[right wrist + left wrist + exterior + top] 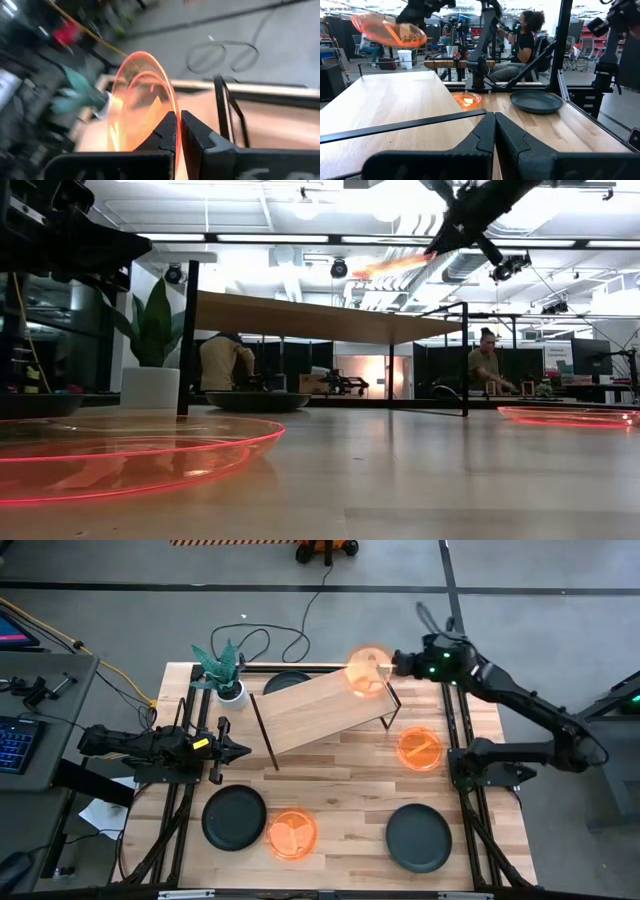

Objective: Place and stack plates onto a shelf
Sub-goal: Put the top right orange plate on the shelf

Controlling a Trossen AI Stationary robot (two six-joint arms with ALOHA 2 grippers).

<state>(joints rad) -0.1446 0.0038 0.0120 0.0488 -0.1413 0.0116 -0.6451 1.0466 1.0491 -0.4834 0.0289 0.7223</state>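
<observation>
The right gripper (388,665), fingers pinched on a translucent orange round plate (367,672), holds it above the light-wood shelf board's (320,710) far right corner. The left gripper (243,750) hangs closed, empty, beside the shelf's left end. No writing is legible.

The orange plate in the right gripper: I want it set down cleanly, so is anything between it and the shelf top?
Nothing visible. The right gripper holds the orange plate above the shelf at its far right corner, and the board below it looks bare.
</observation>
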